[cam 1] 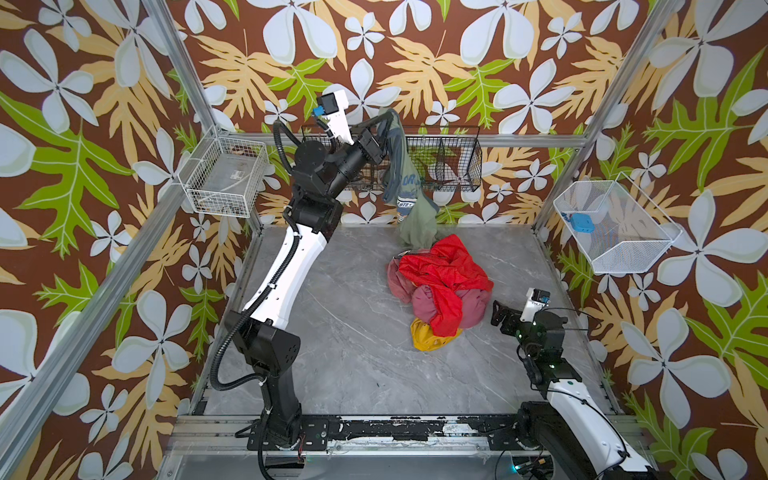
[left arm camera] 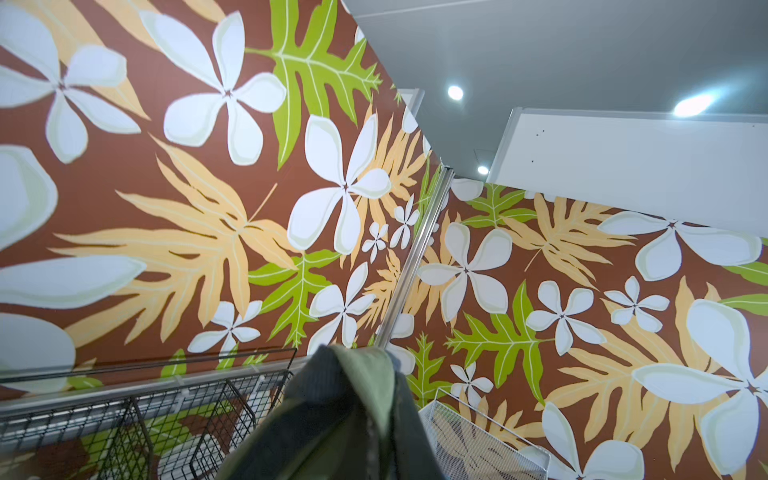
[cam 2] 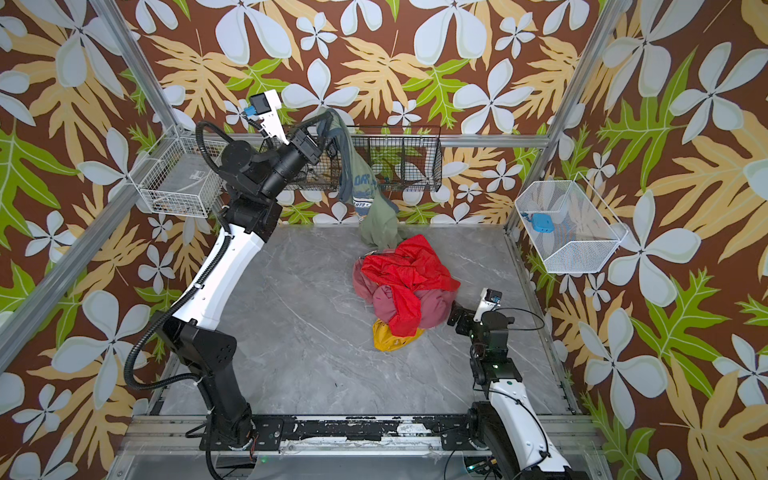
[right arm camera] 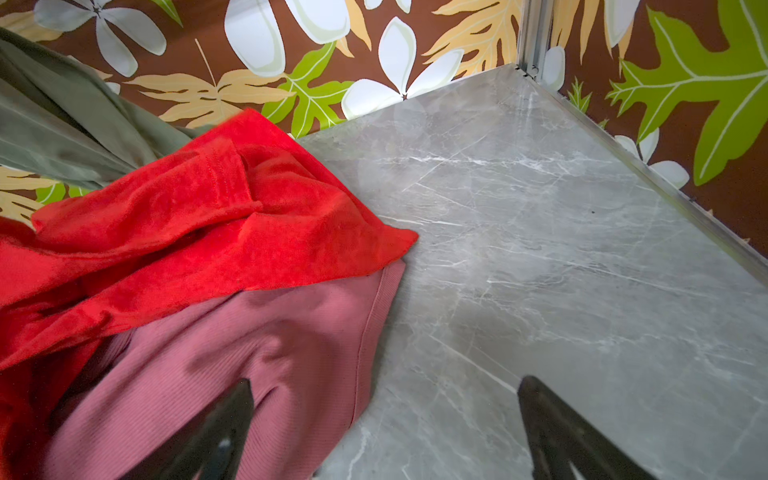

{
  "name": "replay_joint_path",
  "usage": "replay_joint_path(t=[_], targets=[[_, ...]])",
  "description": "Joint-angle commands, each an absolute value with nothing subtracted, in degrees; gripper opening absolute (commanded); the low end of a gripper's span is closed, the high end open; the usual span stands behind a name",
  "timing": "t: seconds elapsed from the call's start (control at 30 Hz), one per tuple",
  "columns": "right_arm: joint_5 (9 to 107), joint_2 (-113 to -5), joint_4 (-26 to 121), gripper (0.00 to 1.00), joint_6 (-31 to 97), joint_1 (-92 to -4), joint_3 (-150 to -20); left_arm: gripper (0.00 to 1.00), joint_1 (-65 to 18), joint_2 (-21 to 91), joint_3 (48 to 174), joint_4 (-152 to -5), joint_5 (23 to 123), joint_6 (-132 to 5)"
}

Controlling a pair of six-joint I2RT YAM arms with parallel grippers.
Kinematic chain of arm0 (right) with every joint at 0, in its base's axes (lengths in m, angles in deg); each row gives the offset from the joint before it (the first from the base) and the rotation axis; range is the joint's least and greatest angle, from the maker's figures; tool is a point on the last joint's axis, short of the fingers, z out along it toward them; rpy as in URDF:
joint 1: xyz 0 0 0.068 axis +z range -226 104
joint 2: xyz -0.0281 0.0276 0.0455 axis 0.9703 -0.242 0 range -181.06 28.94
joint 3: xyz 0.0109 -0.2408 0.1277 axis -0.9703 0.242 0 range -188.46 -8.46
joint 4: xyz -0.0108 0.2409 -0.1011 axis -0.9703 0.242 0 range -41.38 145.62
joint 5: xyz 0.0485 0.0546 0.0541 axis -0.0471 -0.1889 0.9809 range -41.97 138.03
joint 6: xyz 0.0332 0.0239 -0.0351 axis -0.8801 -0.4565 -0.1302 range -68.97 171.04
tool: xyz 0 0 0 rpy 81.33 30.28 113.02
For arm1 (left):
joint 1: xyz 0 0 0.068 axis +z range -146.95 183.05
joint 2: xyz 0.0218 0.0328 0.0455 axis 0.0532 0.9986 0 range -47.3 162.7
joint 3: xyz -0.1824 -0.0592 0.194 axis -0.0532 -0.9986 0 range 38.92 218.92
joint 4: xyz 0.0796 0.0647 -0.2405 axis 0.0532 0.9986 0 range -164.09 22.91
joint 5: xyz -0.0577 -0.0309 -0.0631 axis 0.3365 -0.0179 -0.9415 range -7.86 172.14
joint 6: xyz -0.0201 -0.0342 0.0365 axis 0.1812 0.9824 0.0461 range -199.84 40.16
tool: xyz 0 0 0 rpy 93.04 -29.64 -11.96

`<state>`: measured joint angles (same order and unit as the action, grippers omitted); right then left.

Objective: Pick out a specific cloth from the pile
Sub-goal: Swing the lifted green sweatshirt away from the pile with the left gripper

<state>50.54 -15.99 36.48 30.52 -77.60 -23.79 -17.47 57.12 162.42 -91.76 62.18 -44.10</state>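
left gripper: raised high at the back of the cell, in front of the black wire basket, its jaws closed tight on the top fold of the olive-green garment with grey-blue trim. the garment hangs from that grip as a long narrow drape; large printed letters and a navy, white and orange patch show halfway down. in both top views its lower end meets the far edge of the pile of soft garments, just behind the bright red cloth; whether it touches the pile there cannot be told. in the left wrist view the garment is a dark green fold close to the camera and hides the fingers.

the pile lies on the grey marble-patterned tabletop, right of centre: bright red cloth on top, dusty pink-maroon cloth under it, mustard yellow cloth at the near edge.

right gripper: low over the tabletop just beside the pile's right side, jaws spread wide and holding nothing. in the right wrist view one black finger stands over the pink-maroon cloth, the other over bare tabletop.

side walls: a white wire basket on the left, a white mesh basket on the right with a small blue object inside.
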Motion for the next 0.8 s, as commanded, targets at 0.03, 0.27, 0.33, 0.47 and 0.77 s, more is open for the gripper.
replay_joint_path(t=[0.03,0.27,0.33,0.47,0.77], targets=[[49.79,-16.67,34.84,0.99,30.82,-77.67,-23.82,0.00,-16.24,52.76,159.73,-92.16,65.66,-48.25],[49.97,-17.81,34.28,0.99,31.00,-77.66,-24.02,0.00,-13.41,45.42,154.85,-86.42,70.45,-53.86],[50.14,-18.24,34.12,0.99,30.95,-77.67,-24.10,0.00,-12.52,43.38,153.93,-84.21,72.39,-55.86],[50.32,-18.79,33.86,0.99,31.00,-77.65,-24.28,0.00,-10.13,39.86,152.48,-80.06,75.72,-58.75],[50.66,-19.97,33.51,0.99,30.94,-77.67,-24.71,0.00,-3.78,29.90,143.17,-74.05,80.81,-63.87]])
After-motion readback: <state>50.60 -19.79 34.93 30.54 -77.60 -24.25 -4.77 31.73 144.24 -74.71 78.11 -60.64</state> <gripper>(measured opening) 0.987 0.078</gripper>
